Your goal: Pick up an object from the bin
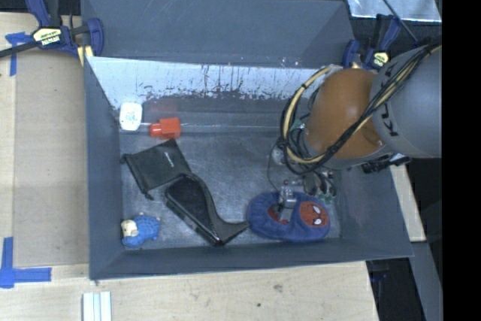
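— Blue slipper (263,224) with the red spider-mask patch (315,214): is that the one it's after?
— I'd say so, but run your eye across from the left first. In the front left corner of the bin (225,34) lies a small blue-and-white toy (140,230), tucked where the floor meets the wall. Up by the back wall sit a small white container (130,116) and, just beside it, an orange block (165,128). Nearer the middle, a flat black pouch (154,165) lies against a long curved black case (192,207), whose far end runs up to the slipper's left end.
— All well apart from the arm, then.
— Yes, and mostly flat or low, which I'd guess makes them awkward to catch. The slipper lies at the front right, near the front wall. It's plump and soft, so a grip from above should bite easily.
— And the gripper (286,201)?
— It hangs straight down over the slipper's middle, just beside the red patch, touching it or as good as. Whether it is spread or pressed together I cannot tell from here. The orange wrist cover (338,120) and its cables (290,113) crowd in above it.
— Nothing lifted?
— The slipper rests on the bin floor, as far as I can see.
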